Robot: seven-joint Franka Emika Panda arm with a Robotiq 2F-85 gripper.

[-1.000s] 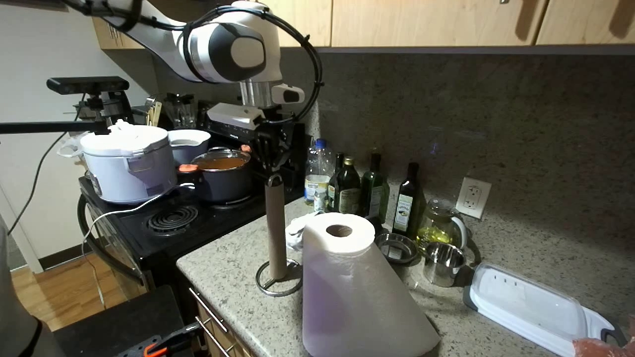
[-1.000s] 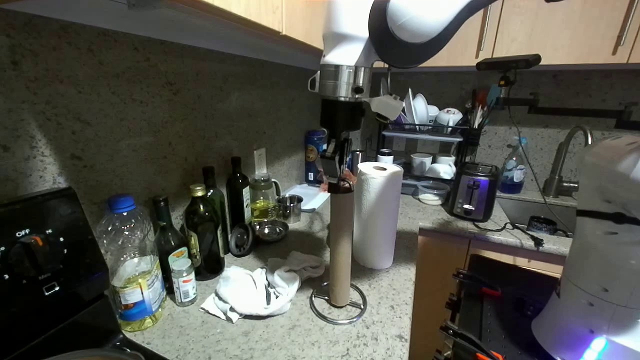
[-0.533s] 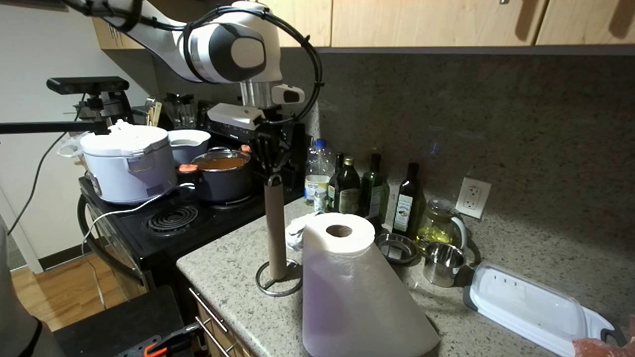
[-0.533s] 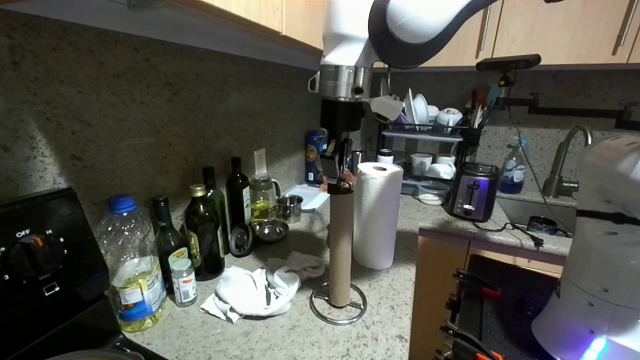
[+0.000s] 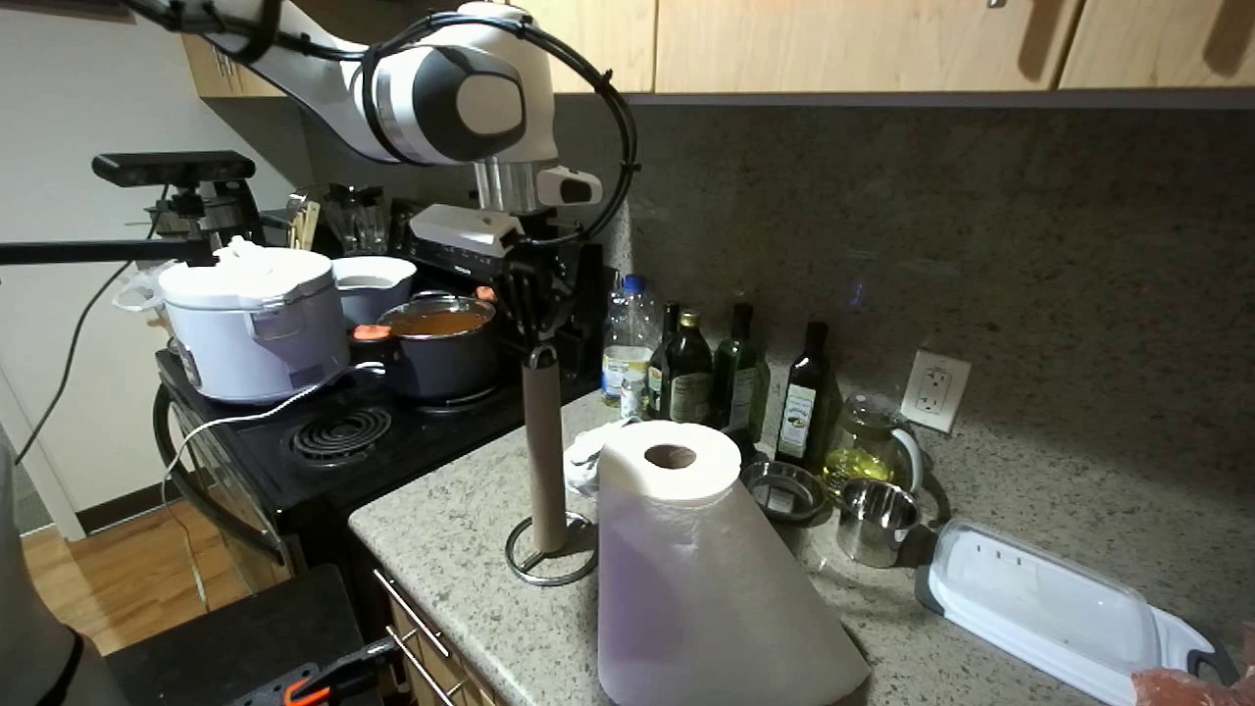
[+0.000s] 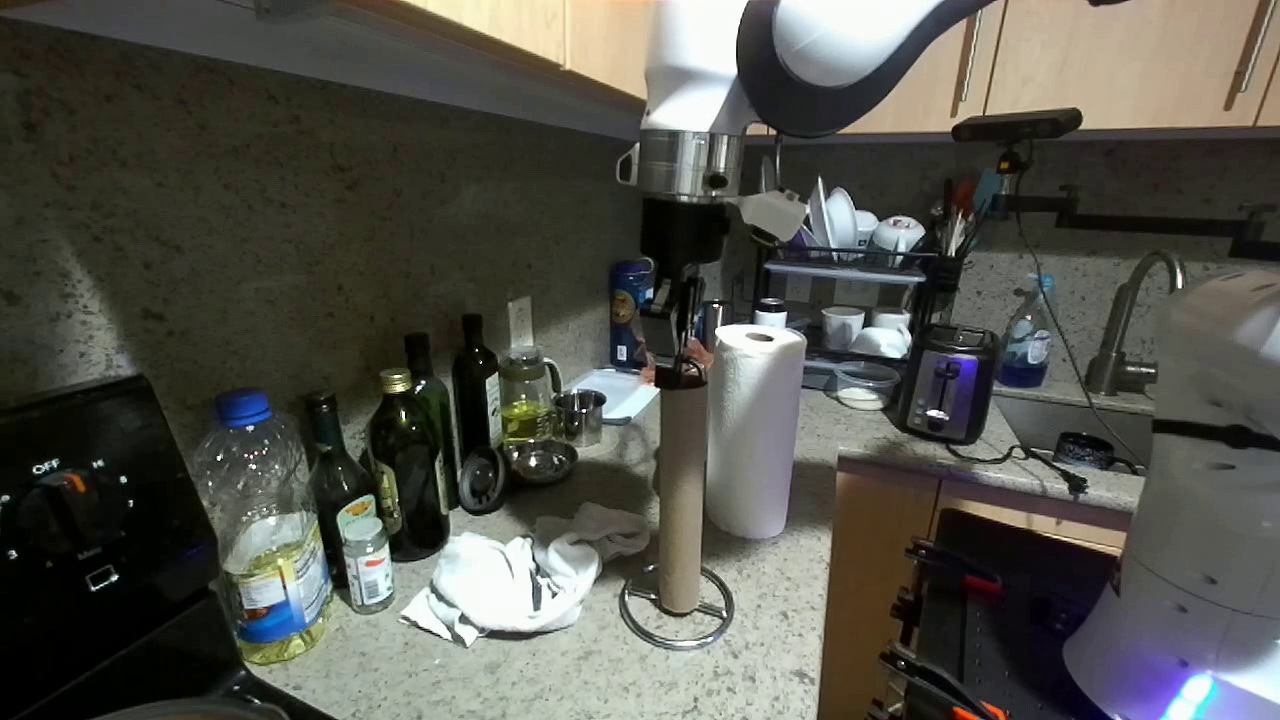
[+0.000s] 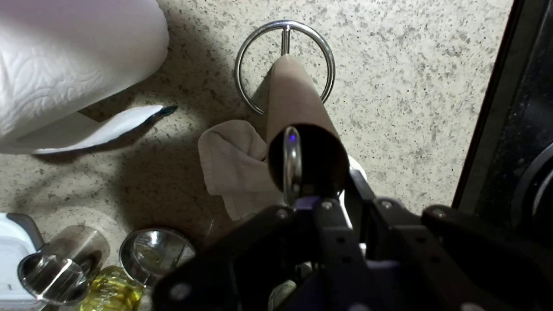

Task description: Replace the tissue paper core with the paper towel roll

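On holder (image 7: 285,41): tissue paper core (image 6: 682,495), upright; paper towel roll (image 6: 755,440) near. At core mouth: your gripper (image 7: 335,192) — spread or pinching, can't tell. Past second: no clear shift — swap likely awaits lift.

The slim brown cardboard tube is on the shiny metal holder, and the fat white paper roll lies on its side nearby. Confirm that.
Not on its side: the paper roll stands upright nearby, as both exterior views show. The cardboard tube is indeed on the metal holder.
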